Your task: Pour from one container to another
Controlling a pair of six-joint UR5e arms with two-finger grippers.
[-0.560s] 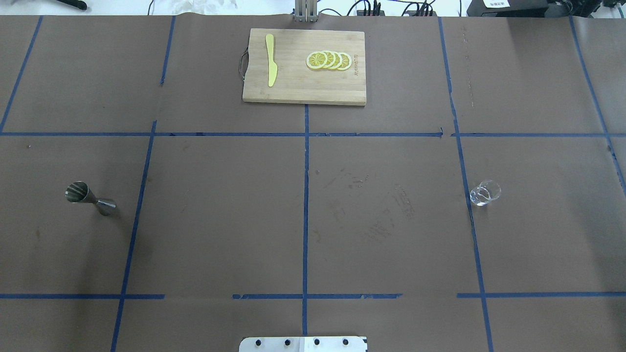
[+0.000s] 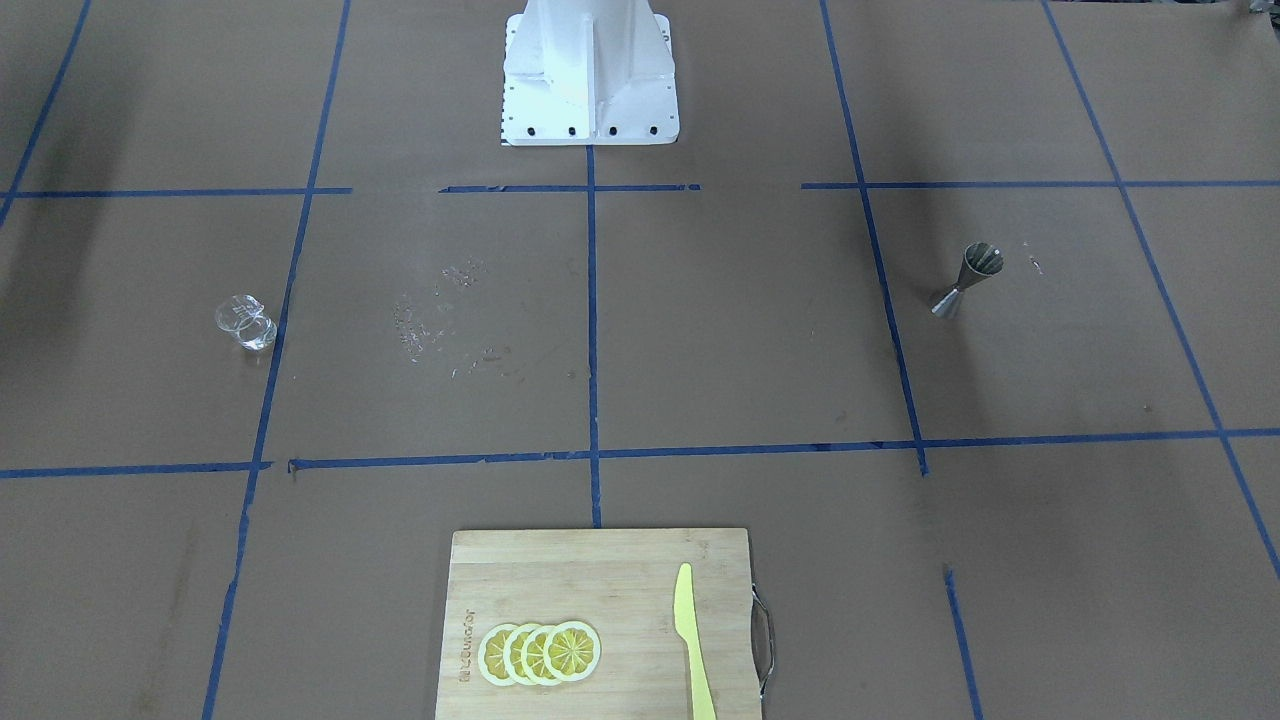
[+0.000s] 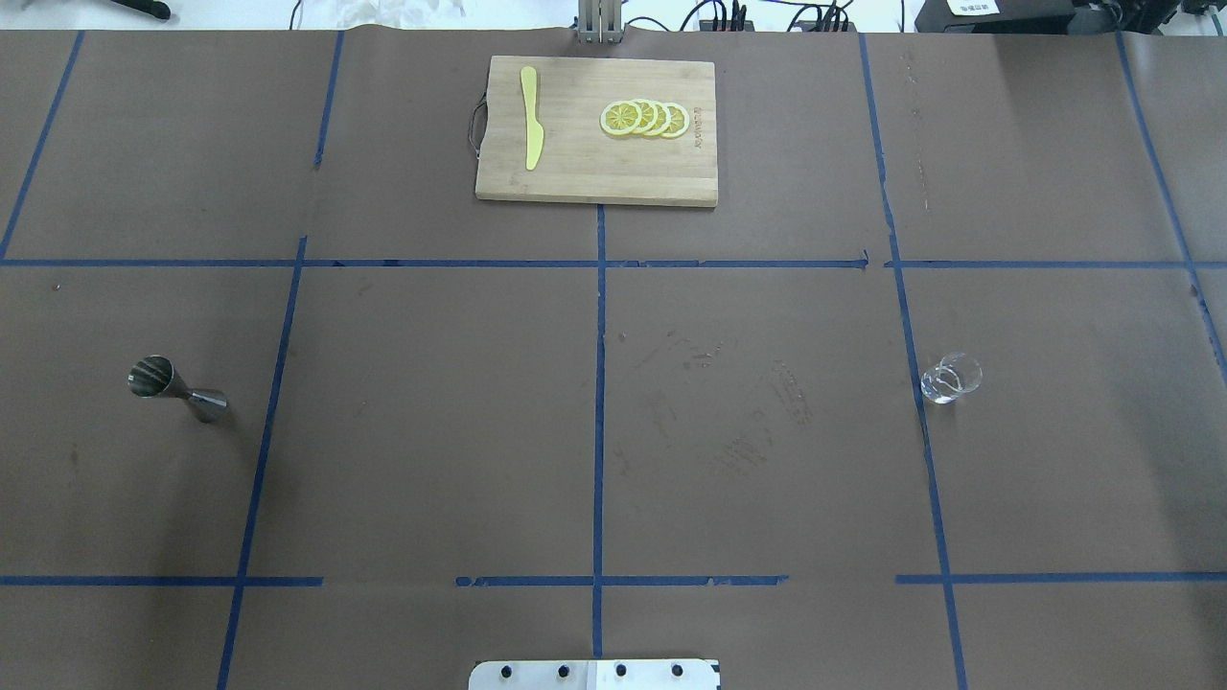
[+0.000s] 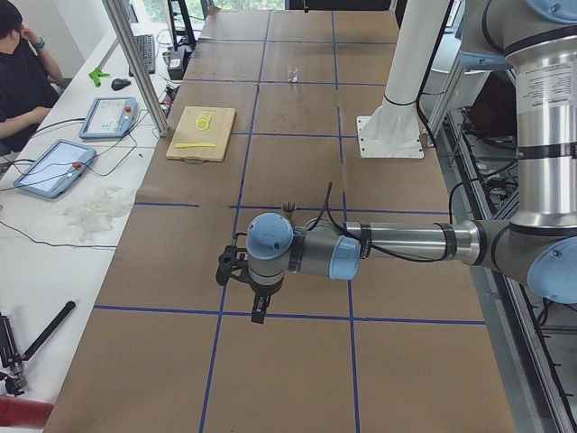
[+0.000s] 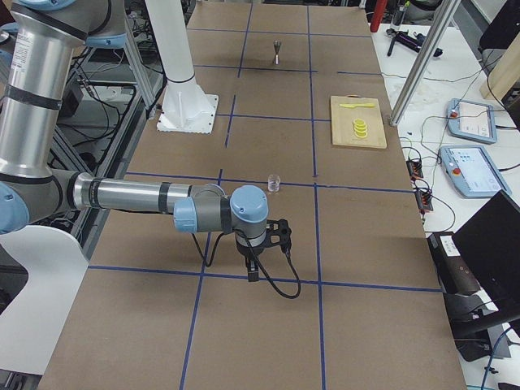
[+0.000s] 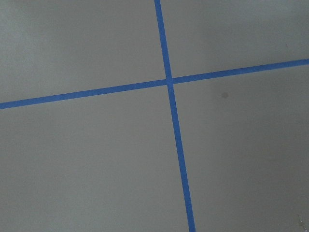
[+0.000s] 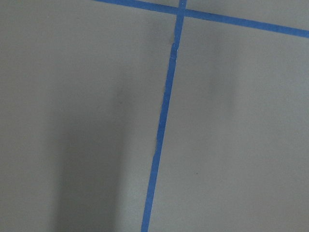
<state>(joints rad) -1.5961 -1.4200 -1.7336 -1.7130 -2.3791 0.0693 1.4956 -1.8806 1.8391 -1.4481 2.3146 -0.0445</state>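
The glass cup (image 3: 951, 378) stands upright on the brown paper on the robot's right side of the table, just beside one of the blue tape lines (image 3: 917, 383). Nothing touches it. From across the table the glass cup (image 2: 246, 323) shows its pouring lip, but whether it holds any liquid cannot be told.

The jigger (image 3: 177, 388) stands upright on one of its cones on the robot's left side, well apart from the cup, with most of the table's width between them. It also stands alone and untouched.

The right gripper (image 5: 252, 272) shows only in the side view from the robot's right. It points down from a level forearm over the paper, near a tape line, apart from the cup (image 5: 274, 183) and far from the jigger (image 5: 277, 52). How far its fingers are spread cannot be told.

The left gripper (image 4: 259, 311) likewise shows only in the side view from the robot's left, pointing down above the paper. The jigger (image 4: 288, 207) peeks over the forearm behind it. The spread of its fingers cannot be told either.

Both wrist cameras show only brown paper and tape: a crossing of lines (image 6: 168, 81) under the left one and a long strip (image 7: 164, 111) under the right.

At the far edge lies a wooden cutting board (image 3: 594, 177) with a row of overlapping lemon slices (image 3: 644, 118) and a yellow knife (image 3: 530, 120). The white robot base (image 2: 590, 70) stands at the near middle.
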